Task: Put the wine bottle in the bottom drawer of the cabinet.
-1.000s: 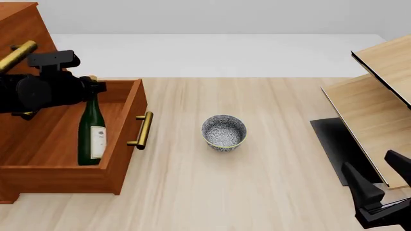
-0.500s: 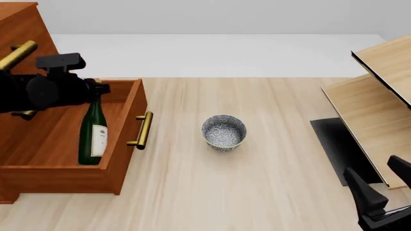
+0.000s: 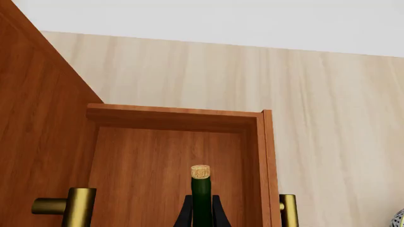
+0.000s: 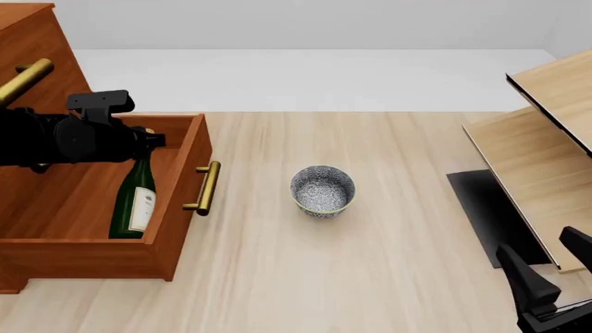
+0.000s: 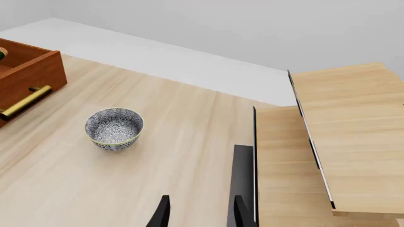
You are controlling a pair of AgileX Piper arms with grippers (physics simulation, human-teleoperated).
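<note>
Reddish-brown wood frames the scene at far left, where the cabinet (image 4: 23, 41) has its bottom drawer (image 4: 176, 201) pulled open. Inside, the wine bottle (image 4: 135, 198) now leans further over than a second ago, its base on the drawer floor, the left gripper (image 4: 148, 139) clamped on its neck. Placement is not nearly complete; lowering and tilting it further remain before letting go. Mid-table sits the patterned bowl (image 4: 322, 191). Far right, the right gripper (image 5: 198, 210) hangs parted and empty.
</note>
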